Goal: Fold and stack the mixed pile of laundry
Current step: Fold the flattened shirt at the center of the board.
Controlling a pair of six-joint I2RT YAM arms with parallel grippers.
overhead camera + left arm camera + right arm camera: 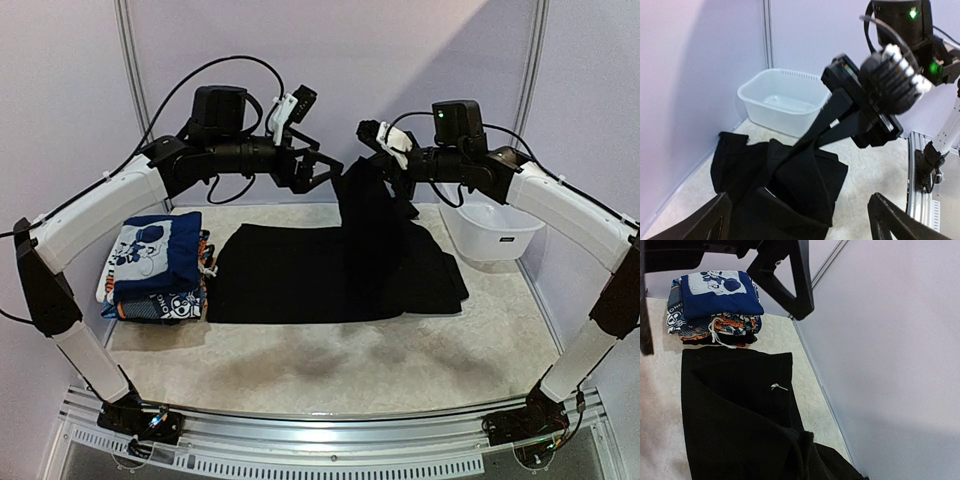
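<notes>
Folded stack [155, 265] sits low and to the left of the left pincer [799, 202], cartoon-print piece on top, navy and orange-print layers under; that part looks done. Large black garment [300, 275] lies on the surface [330, 365] below both pincers, mostly flat. Right pincer [812, 141] pinches its far right edge, lifted into a peak. Left pincer is spread, holding nothing, just beside that peak. Likely left to do: finish this fold, then stack it. White tub [492, 232] is beyond, right of the right pincer.
</notes>
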